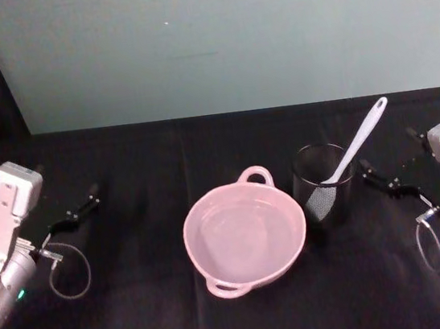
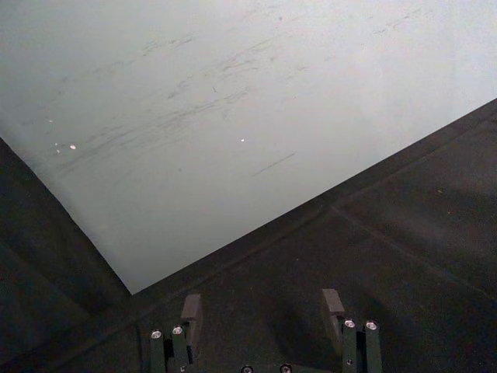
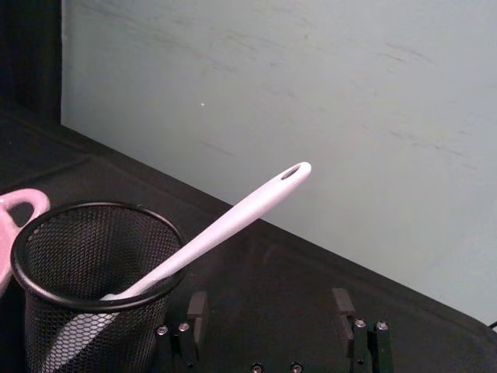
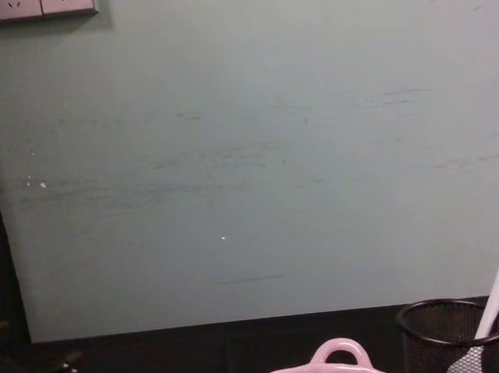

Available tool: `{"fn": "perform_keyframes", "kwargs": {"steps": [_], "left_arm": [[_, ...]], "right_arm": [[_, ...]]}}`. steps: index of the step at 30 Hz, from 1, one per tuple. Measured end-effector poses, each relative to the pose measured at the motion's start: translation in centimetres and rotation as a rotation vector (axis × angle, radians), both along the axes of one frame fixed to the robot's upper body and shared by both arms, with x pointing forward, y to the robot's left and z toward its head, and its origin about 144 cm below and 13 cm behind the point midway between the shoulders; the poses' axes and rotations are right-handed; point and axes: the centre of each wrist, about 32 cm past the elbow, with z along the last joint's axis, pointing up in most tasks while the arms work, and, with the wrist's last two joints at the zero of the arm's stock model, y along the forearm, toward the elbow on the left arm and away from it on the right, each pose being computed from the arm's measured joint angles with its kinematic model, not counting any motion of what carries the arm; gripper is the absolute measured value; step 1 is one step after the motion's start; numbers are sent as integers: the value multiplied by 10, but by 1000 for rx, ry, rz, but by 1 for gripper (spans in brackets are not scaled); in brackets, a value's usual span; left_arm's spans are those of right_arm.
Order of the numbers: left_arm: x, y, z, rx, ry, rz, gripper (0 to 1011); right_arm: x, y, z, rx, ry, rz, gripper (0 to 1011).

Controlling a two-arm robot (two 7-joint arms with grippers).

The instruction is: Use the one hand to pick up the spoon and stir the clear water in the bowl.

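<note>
The pale pink bowl (image 1: 198, 244) sits at the table's middle, one loop handle (image 4: 339, 352) towards the wall; a faint waterline rings its inside. To its right the white spoon (image 1: 359, 142) stands blade-down in a black wire-mesh cup (image 1: 324, 187), its handle with the oval hole (image 3: 291, 172) leaning up and to the right. My right gripper (image 1: 384, 179) hovers open just right of the cup, and its fingers (image 3: 198, 307) hold nothing. Far to the left my left gripper (image 1: 80, 209) rests open and empty above the black cloth, fingers (image 2: 332, 305) spread.
A pale green wall panel (image 1: 212, 44) closes off the back of the black-covered table (image 1: 143, 320). The mesh cup (image 4: 451, 330) stands close beside the bowl's right rim. Cable loops hang from both wrists (image 1: 70, 269).
</note>
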Motion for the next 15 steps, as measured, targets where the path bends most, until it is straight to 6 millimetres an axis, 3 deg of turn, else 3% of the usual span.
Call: {"fn": "perform_keyframes", "kwargs": {"steps": [9,15], "left_arm": [[0,0,0,0,0,0,1005],[0,0,0,0,0,0,1005]], "right_arm": [[-15,-14,10,-49,0,-49,1004],[-32,-20,16,42,2,-42,1004]]}}
